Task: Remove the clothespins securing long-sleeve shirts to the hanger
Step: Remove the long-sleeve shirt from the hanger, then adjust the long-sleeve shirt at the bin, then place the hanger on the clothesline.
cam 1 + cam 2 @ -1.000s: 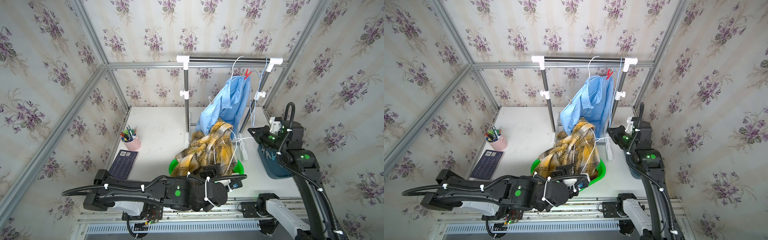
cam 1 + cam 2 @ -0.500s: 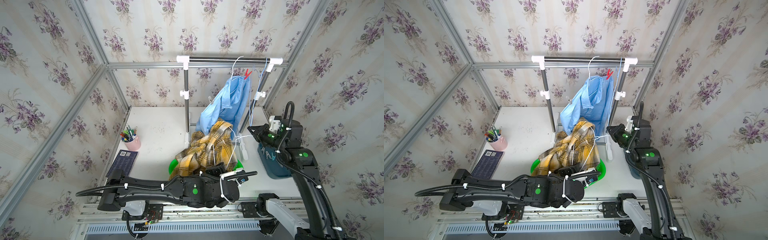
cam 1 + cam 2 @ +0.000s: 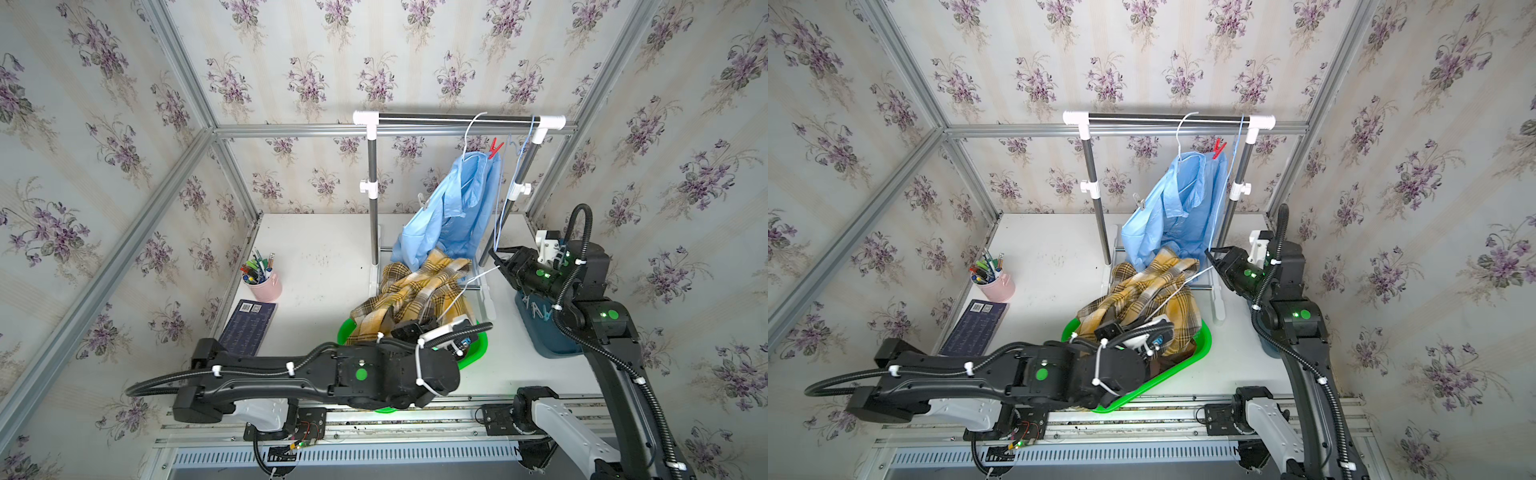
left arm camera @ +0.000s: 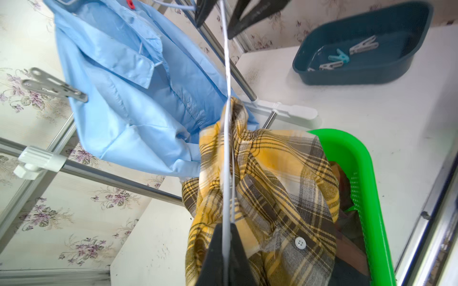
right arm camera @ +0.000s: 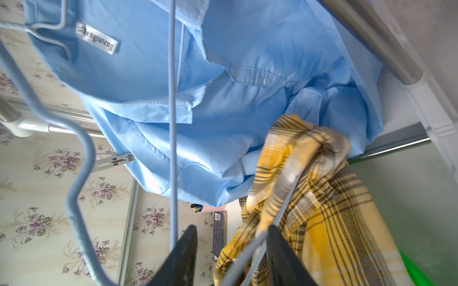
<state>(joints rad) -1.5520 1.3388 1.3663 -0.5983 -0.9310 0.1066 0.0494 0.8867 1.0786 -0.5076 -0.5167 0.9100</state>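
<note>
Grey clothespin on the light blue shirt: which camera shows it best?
The left wrist view: the grey clothespin appears large and whole, clamped on the edge of the light blue shirt. The right wrist view shows it smaller, one end behind the blue hanger. In both top views it is tiny.

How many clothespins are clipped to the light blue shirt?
2. A red clothespin at the top of the light blue shirt, near the rail; a grey clothespin on its edge toward the pen cup. Folds may hide more.
</note>
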